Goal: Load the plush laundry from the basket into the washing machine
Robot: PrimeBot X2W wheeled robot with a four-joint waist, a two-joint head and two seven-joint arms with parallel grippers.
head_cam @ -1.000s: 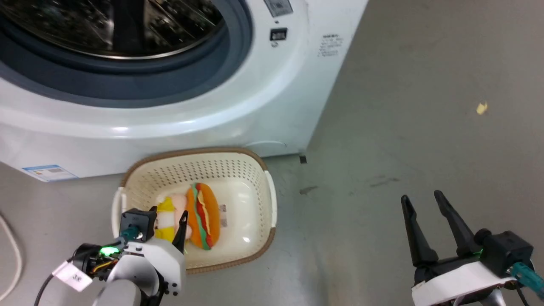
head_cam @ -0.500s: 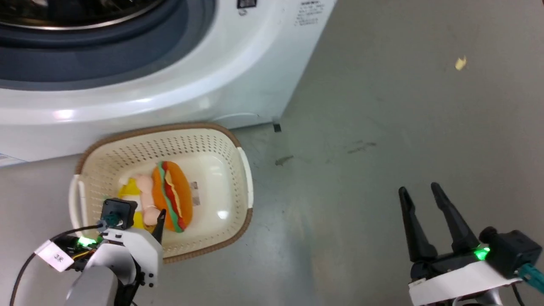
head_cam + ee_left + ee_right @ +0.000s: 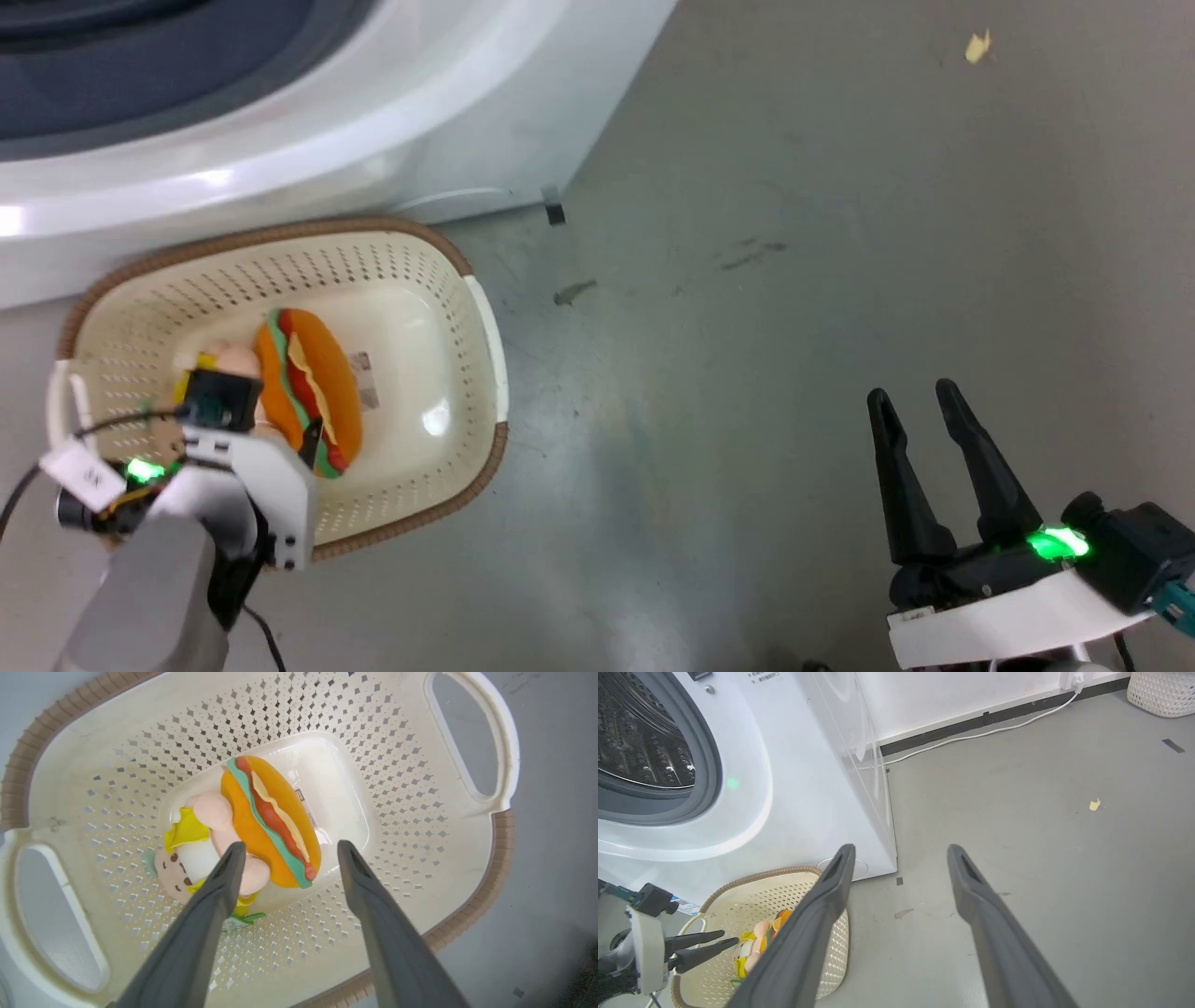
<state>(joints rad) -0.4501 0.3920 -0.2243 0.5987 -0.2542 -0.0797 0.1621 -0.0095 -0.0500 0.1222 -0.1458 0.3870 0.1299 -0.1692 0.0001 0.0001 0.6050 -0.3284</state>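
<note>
The left tool (image 3: 290, 848) hangs wide open over the plush laundry (image 3: 271, 821) in the basket (image 3: 397, 765), gripping nothing. The right tool (image 3: 911, 392) gapes empty.

The left end effector (image 3: 289, 845) has moved farther in over the basket (image 3: 420, 788), above the plush laundry (image 3: 271, 826)

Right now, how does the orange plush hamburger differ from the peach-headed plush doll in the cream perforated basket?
Colour: the hamburger is orange with green, red and yellow layers; the doll is peach with yellow clothes.
Place: the hamburger lies mid-bottom of the basket, partly covering a label; the doll lies beside it, nearer one white handle.
Shared: both are soft, touching, and under the open left gripper.
</note>
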